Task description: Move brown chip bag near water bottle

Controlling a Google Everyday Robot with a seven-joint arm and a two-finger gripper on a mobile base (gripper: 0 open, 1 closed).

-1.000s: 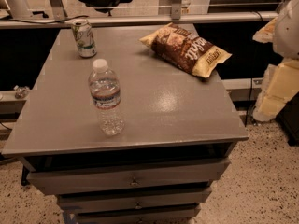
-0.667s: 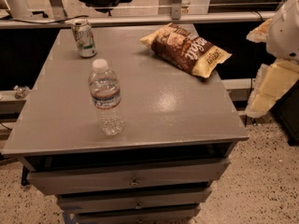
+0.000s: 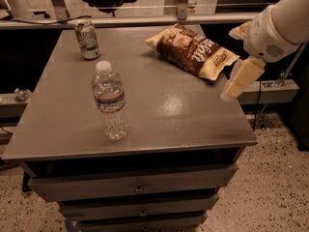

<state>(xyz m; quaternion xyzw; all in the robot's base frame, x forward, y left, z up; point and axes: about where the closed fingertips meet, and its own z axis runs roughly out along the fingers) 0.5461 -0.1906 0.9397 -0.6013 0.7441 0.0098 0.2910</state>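
Observation:
The brown chip bag (image 3: 193, 50) lies flat at the back right of the grey table (image 3: 164, 110), dark brown with pale yellow ends. The water bottle (image 3: 109, 100) stands upright at the front left, clear with a white cap and a blue-and-white label. My gripper (image 3: 230, 64) hangs at the table's right edge, just right of the bag's near end. Its two pale fingers are spread apart and hold nothing. One finger (image 3: 241, 77) points down toward the tabletop. The gripper does not touch the bag.
A green-and-white drink can (image 3: 87, 38) stands at the back left corner. The table has drawers (image 3: 137, 187) below its front edge. A rail and an office chair base stand behind the table. Speckled floor lies to the right.
My arm has moved left and inward from the right, bringing the gripper over the table's right edge, close to the bag. The bag, bottle and can have not moved.

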